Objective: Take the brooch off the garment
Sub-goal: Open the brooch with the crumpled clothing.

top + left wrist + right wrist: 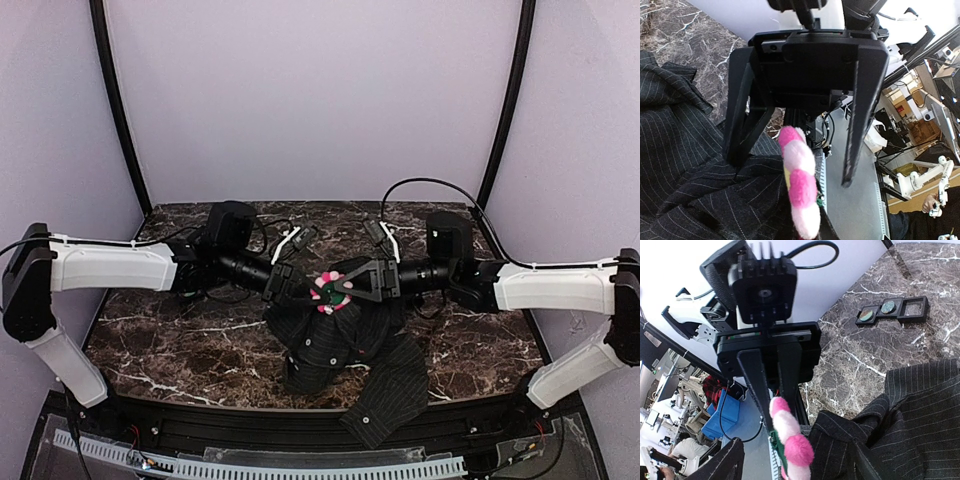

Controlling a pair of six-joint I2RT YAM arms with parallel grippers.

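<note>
Closest up, brooch (pixel 800 195) edge-on, pinched at its rim by right tool (pixel 308 288), closed tight; flanked by left tool (pixel 792 167), spread wide, gripping nothing. Sits against bunched garment (pixel 330 340) in the middle of the worktop (pixel 180 340); cannot tell whether freed from the cloth. Risks dragging fabric along if pulled while caught, or slipping from a thin hold on soft petals.

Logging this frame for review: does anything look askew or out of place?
Yes: the shirt lies crumpled, not flat, with one flap hanging over the near edge of the table. The brooch sits on a raised fold of it.
</note>
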